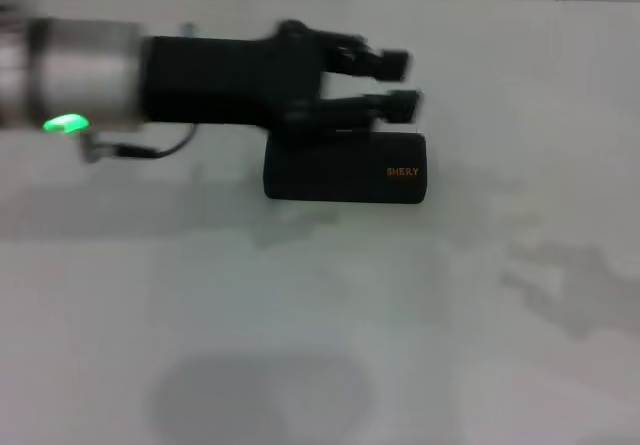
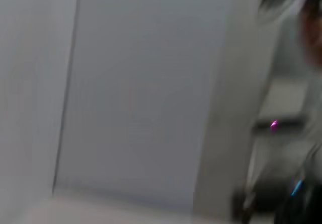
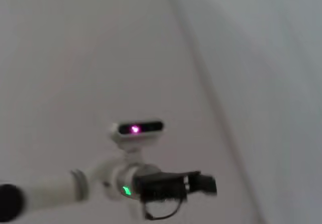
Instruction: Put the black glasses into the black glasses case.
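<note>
On the table (image 1: 330, 315), closed black glasses case (image 1: 345, 168) just below left gripper (image 1: 398, 85), fingers (image 1: 392, 62) parted, empty.

Head camera looks down, near table (image 1: 400, 345); right wrist camera, farther off, shares left pincer (image 3: 204, 183).

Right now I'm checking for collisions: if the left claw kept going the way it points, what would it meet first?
Probably nothing: the left claw, fingers apart, points rightward above the closed black glasses case, though depth is unclear.
</note>
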Robot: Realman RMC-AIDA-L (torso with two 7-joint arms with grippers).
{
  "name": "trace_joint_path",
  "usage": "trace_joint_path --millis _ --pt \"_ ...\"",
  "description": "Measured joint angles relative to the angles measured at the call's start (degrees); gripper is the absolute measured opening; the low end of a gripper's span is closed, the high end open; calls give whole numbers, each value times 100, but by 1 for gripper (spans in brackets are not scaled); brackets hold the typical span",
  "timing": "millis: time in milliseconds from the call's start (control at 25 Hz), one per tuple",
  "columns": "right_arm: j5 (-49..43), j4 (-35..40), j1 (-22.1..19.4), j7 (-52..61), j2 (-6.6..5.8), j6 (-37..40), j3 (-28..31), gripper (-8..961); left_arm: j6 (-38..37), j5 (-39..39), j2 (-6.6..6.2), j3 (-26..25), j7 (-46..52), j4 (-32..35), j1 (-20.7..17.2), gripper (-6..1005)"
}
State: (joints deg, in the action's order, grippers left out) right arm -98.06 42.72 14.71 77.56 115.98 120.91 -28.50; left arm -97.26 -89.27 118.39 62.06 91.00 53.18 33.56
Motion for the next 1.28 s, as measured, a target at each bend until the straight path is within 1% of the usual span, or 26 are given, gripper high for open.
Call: trace_joint_path --millis 80,120,160,240,320,400,440,520,600,720,800,880,1280 --pt "53 -196 246 -124 5 75 -227 321 -658 421 -83 -576 -426 -343 -224 388" --pt "83 -281 355 -136 3 79 -329 364 -753 453 -143 -675 -454 -407 -291 415" --pt "117 -340 467 -142 4 79 -403 408 -825 464 -229 -746 -476 -473 -373 441" --pt "194 -407 704 -118 10 52 -516 489 -884 407 -390 -775 -536 -652 -466 494" --pt "283 -420 904 -9 16 -26 -616 564 -907 328 -524 -764 -650 -902 -493 548" --pt "403 -413 1139 283 14 -197 -771 640 -923 240 -619 -738 -782 -1144 -514 601" --pt "434 -395 1239 445 8 -294 -854 678 -932 177 -644 -734 -860 -1258 -526 612" --pt "460 -291 1459 864 -12 -542 -1127 705 -939 62 -651 -734 -1053 -1416 -550 633" --pt "455 -119 1599 1223 -27 -746 -1423 732 -942 -10 -624 -735 -1211 -1481 -574 654" --pt "445 148 1700 1550 -30 -1076 -1899 773 -944 -72 -585 -757 -1401 -1612 -596 665" --pt "459 237 1717 1595 -22 -1233 -2092 800 -945 -84 -580 -762 -1473 -1670 -597 665" --pt "463 261 1719 1602 -11 -1311 -2173 827 -938 -104 -580 -766 -1556 -1696 -606 665" --pt "533 95 1686 1561 21 -1407 -2232 827 -887 -170 -578 -773 -1634 -1708 -645 664"
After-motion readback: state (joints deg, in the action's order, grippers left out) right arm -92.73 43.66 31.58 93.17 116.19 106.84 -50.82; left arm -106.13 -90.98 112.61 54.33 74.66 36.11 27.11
